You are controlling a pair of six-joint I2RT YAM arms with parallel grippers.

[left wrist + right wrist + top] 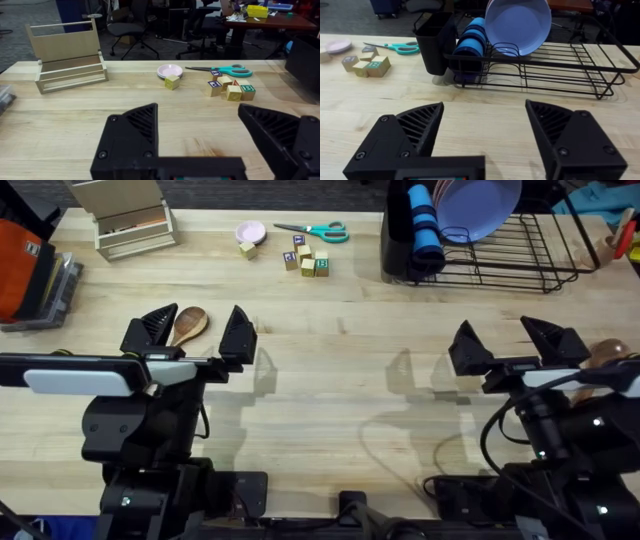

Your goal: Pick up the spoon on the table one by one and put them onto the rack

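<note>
Wooden plank table [330, 380] is carrying the whole scene, light-coloured with visible grain, and nothing is yet lifted from it. Judged stage: opening step, with both of the 2 spoons lying on the table and none on the rack.

Black wire dish rack [520, 265] is standing at the far right, holding a lavender plate [480, 205], a blue cup [425, 225] and a black holder [398, 240] at its left end.

Left gripper [195, 330] is hovering with jaws spread wide, holding nothing; the light tan spoon [188, 325] is lying directly below, between its fingers. Right gripper [515, 340] is likewise spread and empty; the reddish-brown spoon [600, 355] is lying just to its right, partly hidden by the arm.

Next move, as a judgement: 1 gripper descending over a spoon handle, closing, then carrying it to the rack.

Beige box-like tray [130, 220] is sitting at the far left. Teal-handled scissors [315, 230], 1 pink dish [250, 230] and several lettered blocks [305, 260] are lying near the table's back edge, well apart from both spoons.

Office chairs [135, 22] and a cluttered desk [260, 20] are showing in the room behind.
</note>
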